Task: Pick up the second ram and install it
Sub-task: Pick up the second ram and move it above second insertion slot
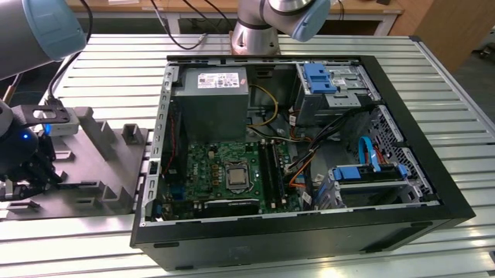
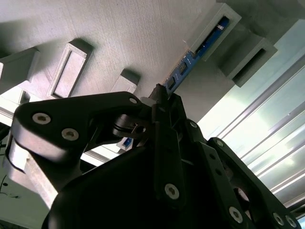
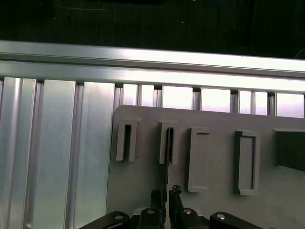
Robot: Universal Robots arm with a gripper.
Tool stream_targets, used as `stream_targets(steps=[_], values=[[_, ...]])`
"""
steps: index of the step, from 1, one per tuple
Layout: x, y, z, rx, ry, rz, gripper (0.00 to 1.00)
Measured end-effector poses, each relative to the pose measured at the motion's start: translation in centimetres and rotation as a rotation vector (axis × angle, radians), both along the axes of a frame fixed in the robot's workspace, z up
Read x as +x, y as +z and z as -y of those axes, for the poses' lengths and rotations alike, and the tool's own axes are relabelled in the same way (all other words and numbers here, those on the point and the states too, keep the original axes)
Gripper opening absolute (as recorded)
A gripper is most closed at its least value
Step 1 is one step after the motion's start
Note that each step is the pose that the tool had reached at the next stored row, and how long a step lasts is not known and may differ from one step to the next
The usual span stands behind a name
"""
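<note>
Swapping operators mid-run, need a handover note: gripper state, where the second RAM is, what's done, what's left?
Gripper: closed on one end of the second ram, over the gray holder at the exterior view's left.
Second ram: on edge in a holder slot, not lifted out.
Done: approach and grasp.
Left: lifting it out and installing it in the memory slots on the motherboard inside the open case.
</note>
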State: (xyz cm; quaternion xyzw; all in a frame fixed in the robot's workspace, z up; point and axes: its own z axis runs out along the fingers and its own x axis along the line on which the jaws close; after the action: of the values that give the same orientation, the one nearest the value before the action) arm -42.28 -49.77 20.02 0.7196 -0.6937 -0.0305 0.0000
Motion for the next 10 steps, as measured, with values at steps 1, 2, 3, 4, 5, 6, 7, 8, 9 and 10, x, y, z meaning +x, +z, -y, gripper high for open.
stream_targets(steps=[1, 2, 3, 4, 5, 6, 7, 8, 9, 10], values=[[0.0, 0.0, 0.0, 0.0, 0.0, 0.0, 0.21], [0.0, 0.0, 0.0, 0.0001, 0.0, 0.0, 0.21], [0.0, 0.0, 0.0, 0.0, 0.0, 0.0, 0.21], [-0.02, 0.0, 0.01, 0.0, 0.0, 0.0, 0.21], [-0.04, 0.0, 0.01, 0.0, 0.0, -0.0001, 0.21], [-0.08, 0.0, 0.01, 0.0, 0.0, -0.0001, 0.21], [-0.12, 0.0, 0.0, 0.0001, 0.0, 0.0, 0.21], [-0.14, 0.0, 0.01, 0.0, 0.0, -0.0001, 0.21], [-0.14, 0.0, 0.01, 0.0001, 0.0, 0.0, 0.21], [-0.15, -0.06, 0.0, 0.0001, 0.0, 0.0, 0.21]])
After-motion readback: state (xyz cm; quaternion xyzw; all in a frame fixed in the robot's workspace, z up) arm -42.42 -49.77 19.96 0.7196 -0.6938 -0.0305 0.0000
